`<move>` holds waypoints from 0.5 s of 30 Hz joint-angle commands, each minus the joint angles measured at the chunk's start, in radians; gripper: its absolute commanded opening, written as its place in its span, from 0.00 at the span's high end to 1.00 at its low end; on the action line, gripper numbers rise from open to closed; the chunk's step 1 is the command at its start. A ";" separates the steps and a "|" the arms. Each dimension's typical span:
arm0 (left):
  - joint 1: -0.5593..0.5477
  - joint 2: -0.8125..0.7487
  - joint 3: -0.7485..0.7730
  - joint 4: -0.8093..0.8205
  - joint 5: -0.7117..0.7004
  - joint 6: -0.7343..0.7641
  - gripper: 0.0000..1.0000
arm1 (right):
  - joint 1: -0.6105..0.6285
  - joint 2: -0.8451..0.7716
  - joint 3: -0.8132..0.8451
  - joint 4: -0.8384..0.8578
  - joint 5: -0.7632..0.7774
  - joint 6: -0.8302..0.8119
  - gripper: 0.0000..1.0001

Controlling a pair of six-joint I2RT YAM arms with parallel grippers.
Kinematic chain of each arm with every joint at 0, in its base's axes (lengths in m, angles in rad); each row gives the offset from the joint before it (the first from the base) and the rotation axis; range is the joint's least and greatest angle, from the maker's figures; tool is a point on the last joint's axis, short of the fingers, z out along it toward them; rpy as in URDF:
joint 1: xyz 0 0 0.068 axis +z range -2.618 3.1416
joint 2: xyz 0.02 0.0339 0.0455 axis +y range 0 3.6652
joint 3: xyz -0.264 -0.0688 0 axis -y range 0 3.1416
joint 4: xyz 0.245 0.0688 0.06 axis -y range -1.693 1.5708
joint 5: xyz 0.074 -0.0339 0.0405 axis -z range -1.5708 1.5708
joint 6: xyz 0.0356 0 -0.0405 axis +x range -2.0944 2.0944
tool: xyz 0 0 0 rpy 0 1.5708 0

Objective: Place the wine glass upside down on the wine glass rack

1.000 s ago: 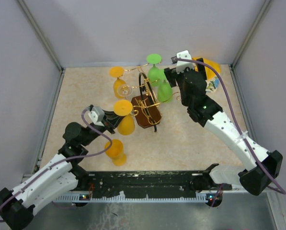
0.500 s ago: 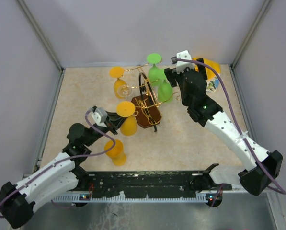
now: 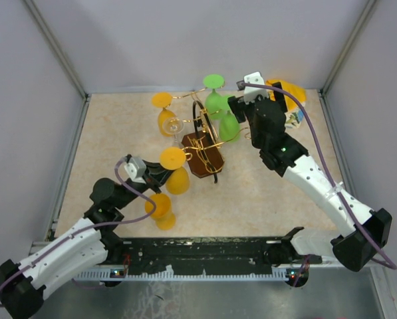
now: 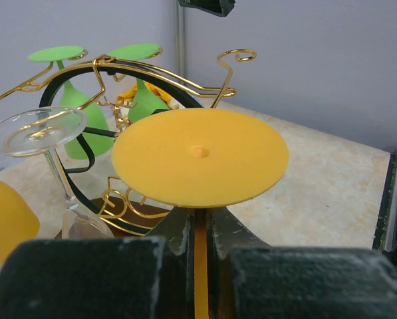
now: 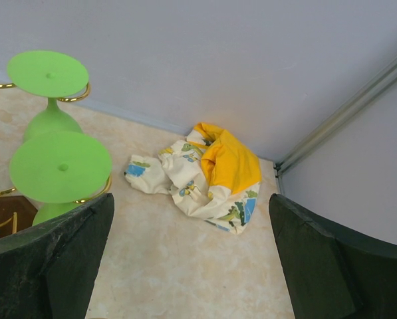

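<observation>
An orange wine glass (image 3: 176,174) hangs upside down in my left gripper (image 3: 157,174), which is shut on its stem. In the left wrist view the stem (image 4: 201,266) runs between my fingers, under the round foot (image 4: 199,156). The gold wire wine glass rack (image 3: 201,136) on its dark wooden base (image 3: 205,161) stands just right of the held glass, and its arms (image 4: 178,76) rise behind the foot. My right gripper (image 3: 238,105) stays open and empty beside the green glasses.
On the rack hang two green glasses (image 3: 215,93) (image 3: 229,125), an orange glass (image 3: 163,109) and a clear glass (image 4: 42,133). Another orange glass (image 3: 161,209) stands on the table near my left arm. A printed cloth (image 5: 208,173) lies in the back right corner.
My left arm has drawn the held orange glass a little toward the near edge, away from the rack. The right arm has not moved.
</observation>
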 commanded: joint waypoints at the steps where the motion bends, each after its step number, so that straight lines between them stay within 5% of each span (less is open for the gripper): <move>1: -0.008 0.054 -0.033 0.100 0.016 -0.018 1.00 | -0.004 -0.026 0.009 0.035 0.014 -0.009 0.01; 15: -0.017 0.240 -0.007 0.281 0.046 -0.006 1.00 | -0.004 -0.024 0.029 0.030 0.025 -0.036 0.01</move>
